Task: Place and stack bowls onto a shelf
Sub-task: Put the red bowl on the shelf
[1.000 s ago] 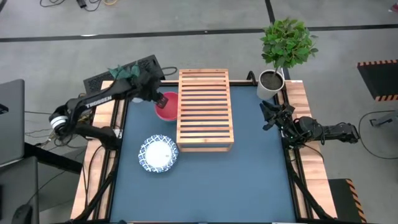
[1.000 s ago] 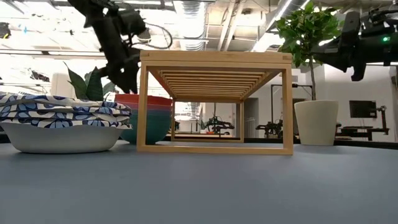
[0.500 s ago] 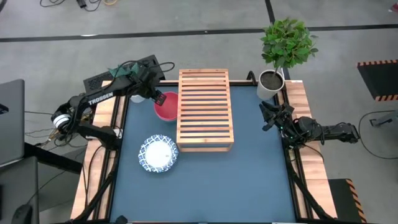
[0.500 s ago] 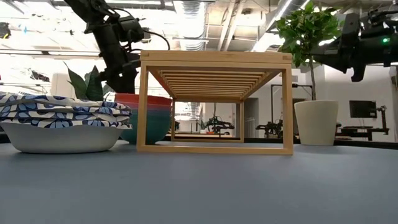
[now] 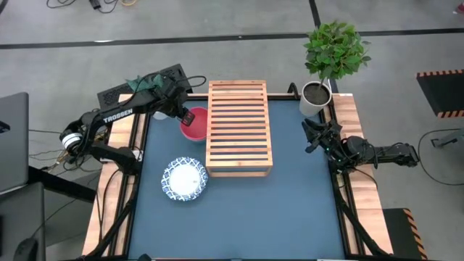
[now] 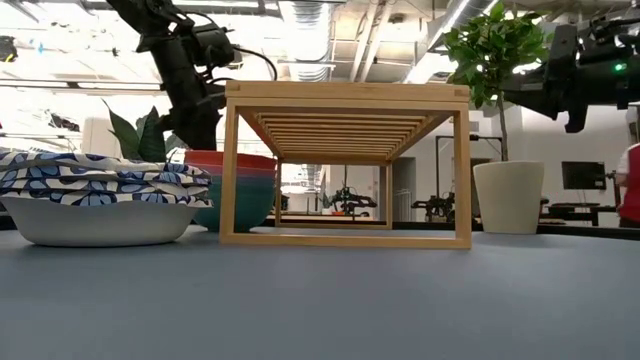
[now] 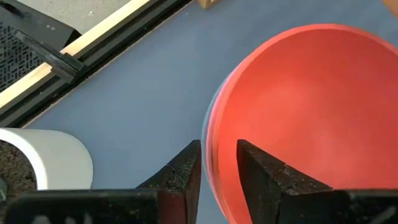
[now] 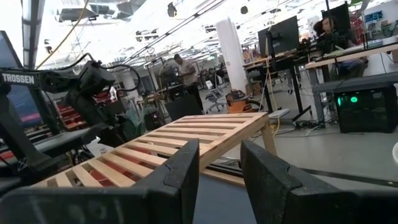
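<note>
A pink bowl sits nested in a teal-green bowl on the blue table, just left of the slatted light-wood shelf. My left gripper comes down at the pink bowl's far-left rim and is closing on it. Two blue-and-white patterned bowls sit stacked on the table nearer the front. My right gripper waits open at the table's right edge, clear of everything. My left gripper has the pink bowl's rim between its two fingers, one finger inside the bowl and one outside. The fingers slant down from the table's far-left side. The bowl still rests in the teal-green bowl.
A white pot with a leafy plant stands at the table's far right corner. Another white pot stands just left of the bowls, close to my left gripper. The blue tabletop lies open in front of the shelf.
</note>
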